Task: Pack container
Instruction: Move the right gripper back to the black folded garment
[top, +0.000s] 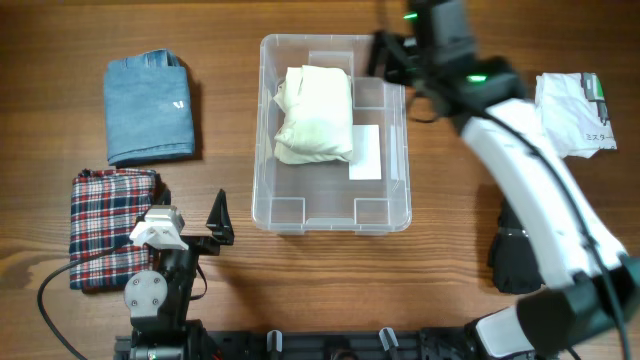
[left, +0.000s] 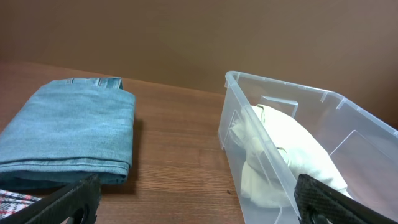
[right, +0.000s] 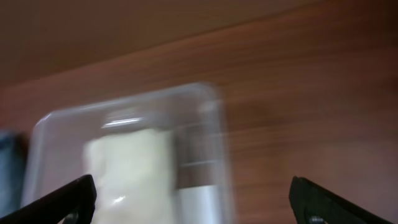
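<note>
Cream cloth (top: 315, 112) lies in the container (top: 320, 190) below the right pincer (right: 193, 190), which is spread open and empty; swing right, clearing the rim.

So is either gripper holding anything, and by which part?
Nothing is held. The left gripper and right gripper stand open, empty; the cream folded cloth lies in the clear plastic tub.

From overhead we are looking straight down on the whole surface (top: 330, 290). From the left wrist we are looking low and almost level across the wood, sitting close to the folded denim (left: 68, 130) and the near corner of the container (left: 233, 112). From the right wrist we are looking down from higher up, blurred, at that same container; all three views are sharing it.
</note>
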